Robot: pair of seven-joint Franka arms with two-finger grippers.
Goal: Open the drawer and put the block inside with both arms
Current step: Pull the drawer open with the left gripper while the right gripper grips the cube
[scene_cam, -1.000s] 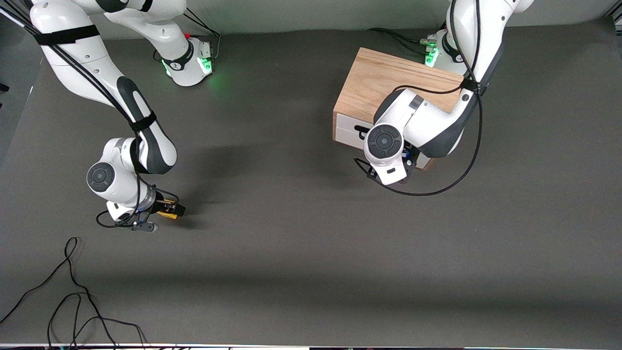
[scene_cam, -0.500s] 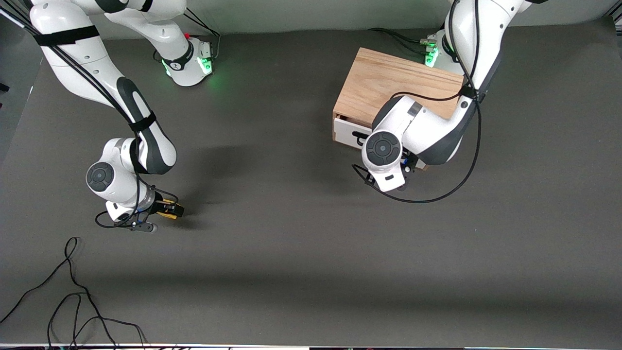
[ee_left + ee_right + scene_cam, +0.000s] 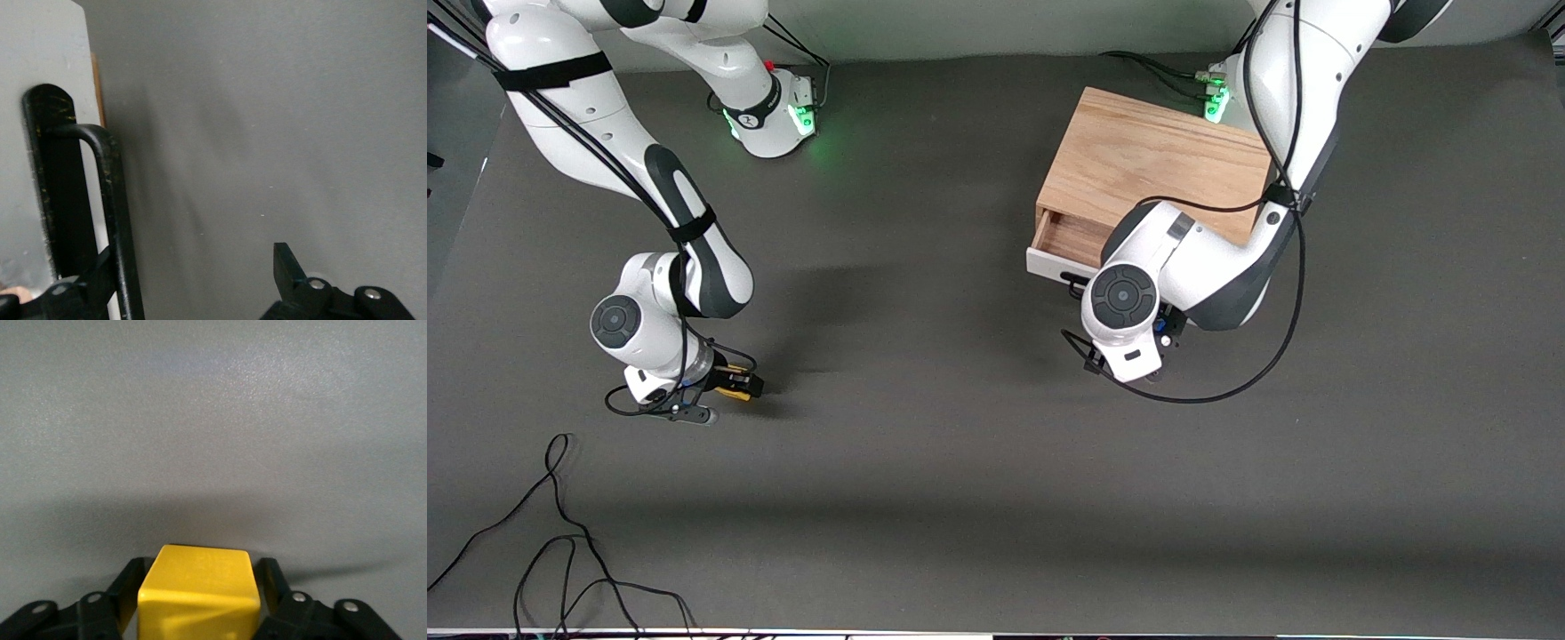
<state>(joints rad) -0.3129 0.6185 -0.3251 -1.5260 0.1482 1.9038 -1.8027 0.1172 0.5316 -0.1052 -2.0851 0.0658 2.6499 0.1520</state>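
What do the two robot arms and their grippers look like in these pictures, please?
Both arms, the right arm and the left arm, have glossy white shells with dark grey joint sections, round grey wrist caps, loose black cables and green-lit bases. The right gripper and left gripper are black, two-fingered.

We see the cabinet [image 3: 1152, 173] on the tabletop [image 3: 960, 462] toward the left arm's end; its drawer [image 3: 1063, 249] juts out nearer the camera; the block [image 3: 735, 388] sits toward the right arm's end.
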